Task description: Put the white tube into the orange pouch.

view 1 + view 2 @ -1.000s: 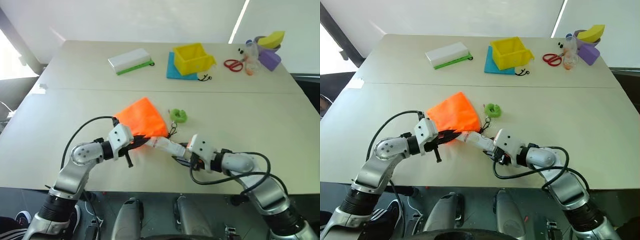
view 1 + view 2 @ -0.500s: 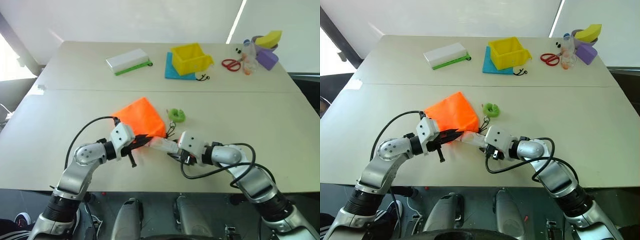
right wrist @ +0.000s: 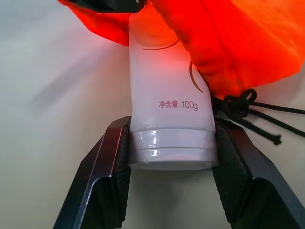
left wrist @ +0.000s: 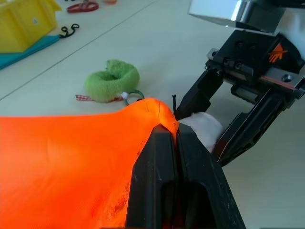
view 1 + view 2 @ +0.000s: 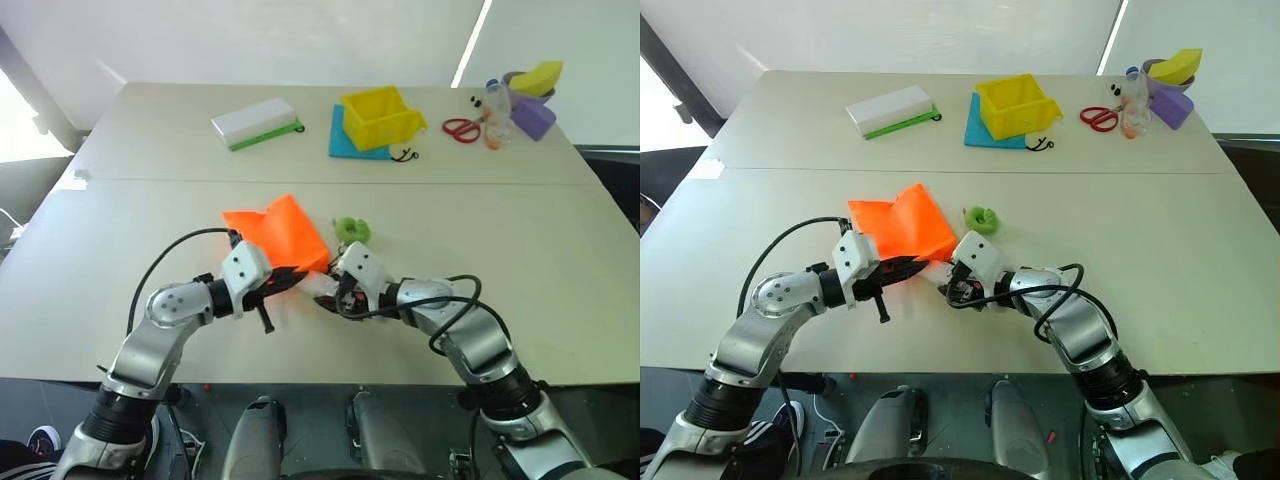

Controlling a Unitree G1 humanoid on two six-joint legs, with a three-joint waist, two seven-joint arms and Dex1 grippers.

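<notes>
The orange pouch [image 5: 278,232] lies on the near table. My left gripper [image 5: 283,281] is shut on the pouch's rim [image 4: 153,107] and lifts the mouth a little. My right gripper [image 3: 171,128] is shut on the cap end of the white tube [image 3: 166,110]. The tube's other end is hidden inside the pouch's mouth. In the left eye view the right gripper [image 5: 328,293] stands just right of the left one, nearly touching the pouch. The dark cord [image 3: 251,112] and the fuzzy green hair tie lie to the pouch's right.
At the back stand a yellow bin [image 5: 383,115] on a blue cloth [image 5: 345,143] and a white box with a green edge [image 5: 257,121]. Red scissors [image 5: 463,128], a clear bottle [image 5: 493,100] and purple and yellow items [image 5: 537,95] crowd the far right corner.
My right gripper has moved left toward the pouch with the tube, and the tube's front end has gone into the mouth. The pouch has bunched up at its far side. The left gripper has held still.
</notes>
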